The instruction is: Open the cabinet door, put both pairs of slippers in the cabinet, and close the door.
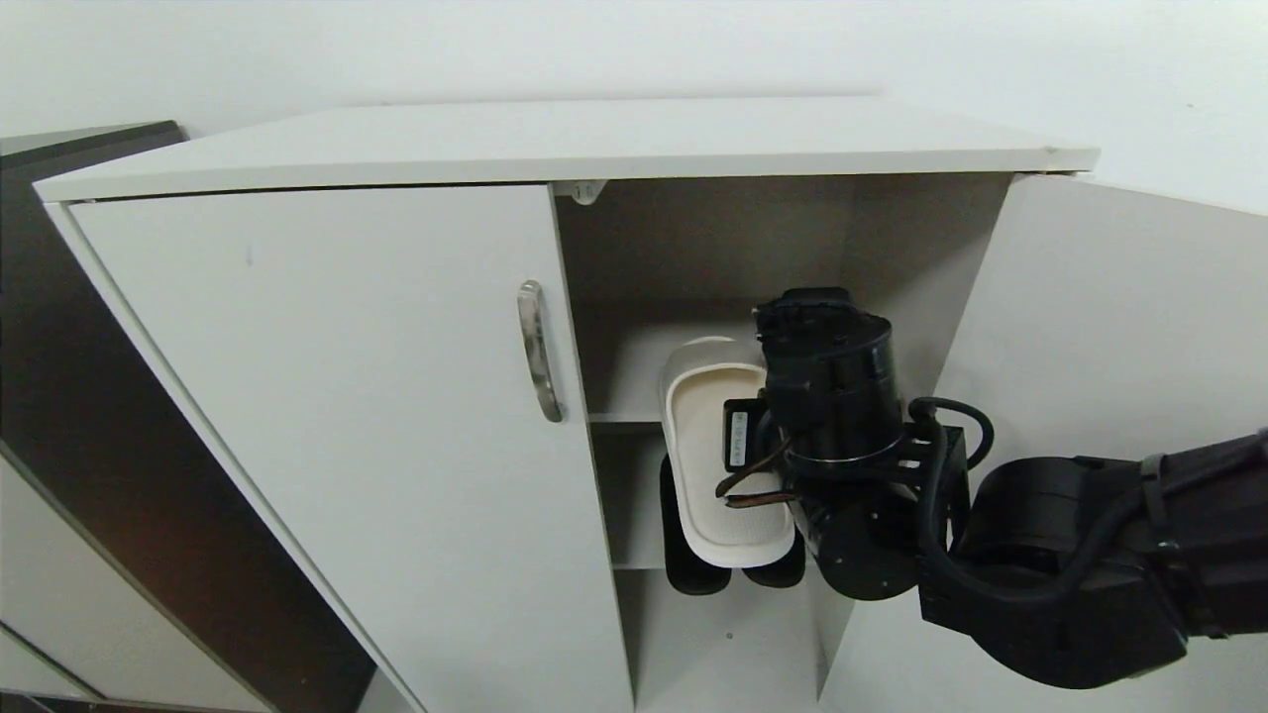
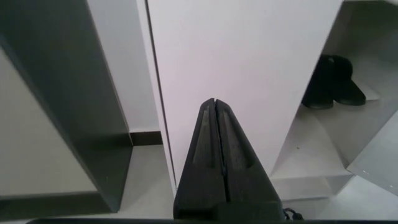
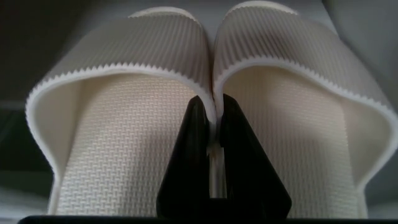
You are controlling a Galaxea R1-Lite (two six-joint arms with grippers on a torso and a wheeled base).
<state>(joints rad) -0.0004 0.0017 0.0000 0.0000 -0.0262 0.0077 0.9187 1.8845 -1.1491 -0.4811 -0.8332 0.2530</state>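
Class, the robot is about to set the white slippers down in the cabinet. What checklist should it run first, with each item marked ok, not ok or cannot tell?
1. Right door swung open: ok.
2. Right gripper holds both white slippers: ok, its fingers pinch the two inner edges together.
3. Black slippers already inside: ok, on a shelf below the white pair.
4. White slippers resting on a shelf: cannot tell, the arm partly hides them.
5. Left gripper out of the way: ok, shut, empty, facing the closed left door.
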